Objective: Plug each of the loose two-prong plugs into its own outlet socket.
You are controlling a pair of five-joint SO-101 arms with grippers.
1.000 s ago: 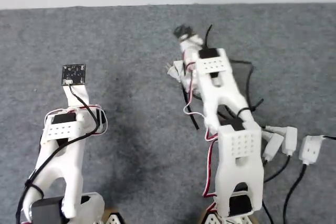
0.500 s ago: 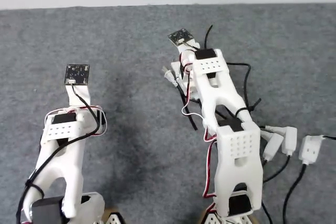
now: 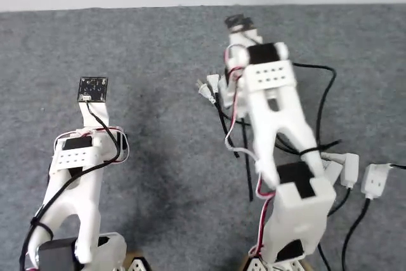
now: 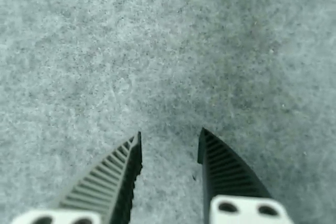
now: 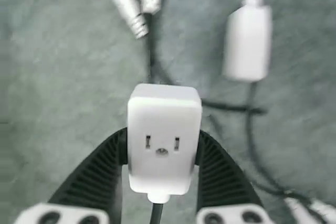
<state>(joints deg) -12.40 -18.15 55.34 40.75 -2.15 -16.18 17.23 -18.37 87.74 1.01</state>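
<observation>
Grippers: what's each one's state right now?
Left gripper: open, holding nothing.
Right gripper: shut on the white outlet socket.

Grey cloth-covered worktop [image 4: 157, 35]: felt-like, matt, fine rough nap.
Left tool [image 4: 170, 134]: black plastic fingers [image 4: 121, 174], matt, ribbed inner faces, on white plastic mounts.
Right tool [image 5: 163, 137]: same black ribbed plastic, clamped on white moulded-plastic outlet socket block [image 5: 164, 119], which is smooth with a faint sheen.
White plastic arm shells [image 3: 279, 118]: smooth, matt, perforated panels.
Black cables [image 3: 247, 163]: smooth, rubber-like sheath.
White plastic two-prong plugs [image 3: 208, 87], 12 o'clock of worktop centre: smooth bodies.
Further white plastic socket blocks [image 3: 374, 180], 4 o'clock: smooth, satin.
</observation>
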